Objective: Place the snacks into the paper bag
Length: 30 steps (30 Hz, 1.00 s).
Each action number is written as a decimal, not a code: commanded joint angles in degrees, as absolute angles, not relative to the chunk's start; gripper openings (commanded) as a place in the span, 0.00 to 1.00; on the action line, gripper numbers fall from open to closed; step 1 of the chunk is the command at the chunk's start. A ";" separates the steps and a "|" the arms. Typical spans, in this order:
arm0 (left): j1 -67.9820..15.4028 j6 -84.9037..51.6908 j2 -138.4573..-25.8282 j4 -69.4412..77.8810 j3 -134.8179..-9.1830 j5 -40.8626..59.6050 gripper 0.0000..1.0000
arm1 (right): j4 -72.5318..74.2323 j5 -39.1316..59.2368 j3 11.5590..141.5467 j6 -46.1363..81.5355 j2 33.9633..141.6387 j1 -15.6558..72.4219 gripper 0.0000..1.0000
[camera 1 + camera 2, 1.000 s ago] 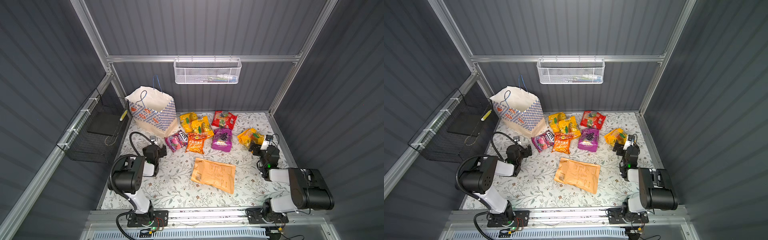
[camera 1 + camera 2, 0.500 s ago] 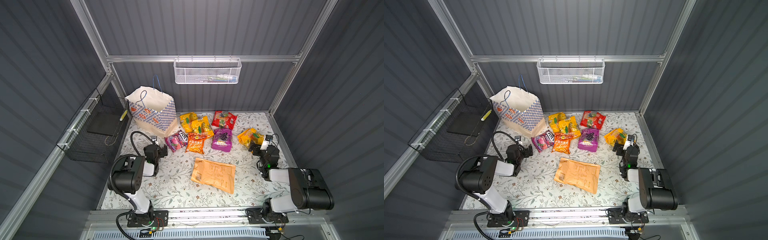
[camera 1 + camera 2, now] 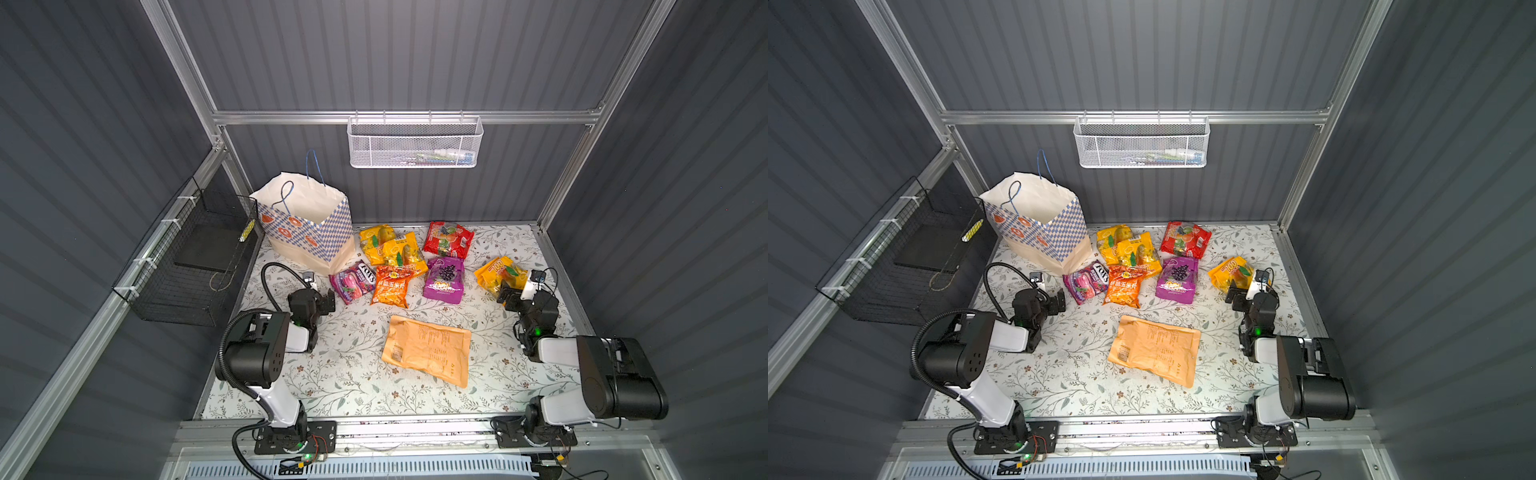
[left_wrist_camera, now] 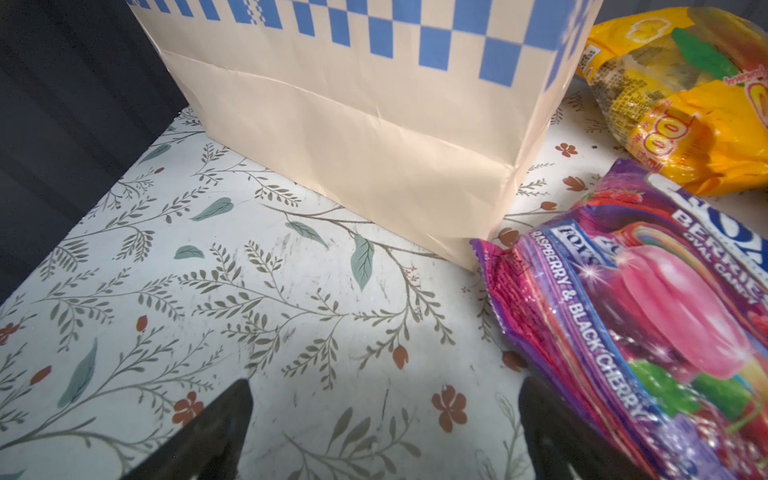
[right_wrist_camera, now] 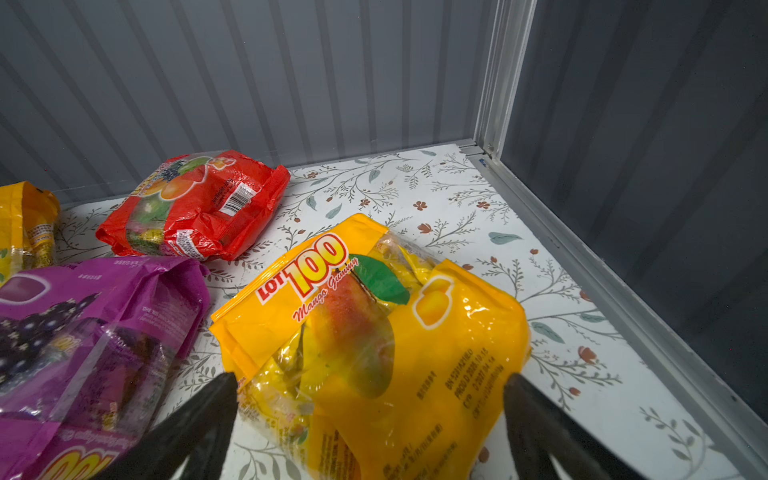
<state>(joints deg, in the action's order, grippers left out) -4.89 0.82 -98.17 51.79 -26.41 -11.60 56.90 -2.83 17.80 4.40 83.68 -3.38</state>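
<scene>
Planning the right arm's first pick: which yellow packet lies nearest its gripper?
The lone yellow mango packet, lying by itself just ahead of the open right gripper. The other two yellow packets overlap each other beside the paper bag.

Robot lab enclosure: grey ribbed walls [image 3: 395,54], aluminium frame [image 3: 291,117], floral tabletop [image 3: 353,374], hanging wire basket [image 3: 415,145]

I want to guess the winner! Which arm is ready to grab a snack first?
Probably the right. The right claw, open, straddles the yellow mango packet. The left claw, also open, has only bare table between its fingers.
</scene>
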 commanded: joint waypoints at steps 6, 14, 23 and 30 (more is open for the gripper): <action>-4.39 -0.51 -98.03 53.94 -26.50 -16.82 1.00 | 56.95 -3.11 18.12 4.25 83.58 -3.51 0.99; -8.18 -11.49 -83.29 13.17 -43.23 -23.44 1.00 | 35.30 -17.89 17.92 17.00 56.37 -3.17 0.99; -14.97 -29.02 -74.71 -13.21 -49.94 -5.79 1.00 | 15.21 -5.68 21.15 42.07 35.35 -5.13 0.99; -24.86 -37.04 -69.43 -21.53 -46.74 -4.14 1.00 | -3.21 10.80 28.77 39.12 42.89 -1.93 0.99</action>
<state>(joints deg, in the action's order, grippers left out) -23.77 -30.50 -72.31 -13.96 -48.53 -5.45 9.34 1.67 25.56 40.03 40.23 -3.90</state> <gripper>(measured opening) 0.997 0.992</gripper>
